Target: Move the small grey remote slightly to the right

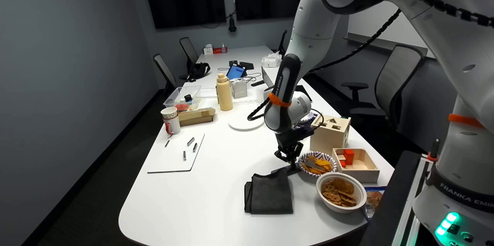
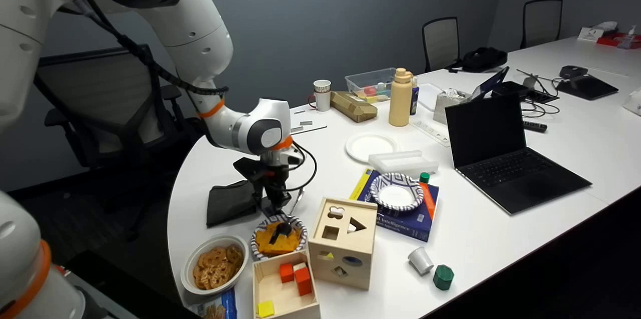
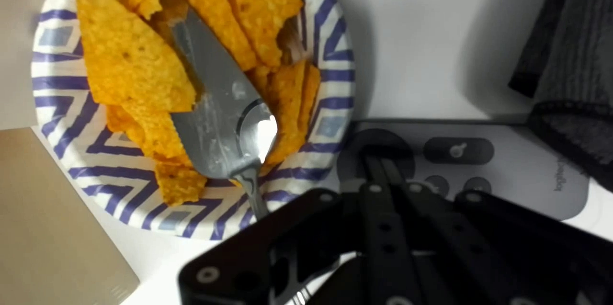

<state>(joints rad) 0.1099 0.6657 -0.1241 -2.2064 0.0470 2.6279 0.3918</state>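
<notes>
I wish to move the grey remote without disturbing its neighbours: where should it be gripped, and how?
Probably at mid-length, from straight above: open the shut gripper and squeeze both long sides. The small grey remote lies flat, narrower that way; in the wrist view, the patterned bowl crowds one end and the dark cloth hides a corner of the other.

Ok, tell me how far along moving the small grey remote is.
Done: the hand, closed, is at the small grey remote, over the end by the chip bowl.
Under way: probably the push; contact is too dark to tell.
Left: likely the slight move right, unconfirmed here, then lifting clear; the remote lies between the bowl and folded cloth.
</notes>
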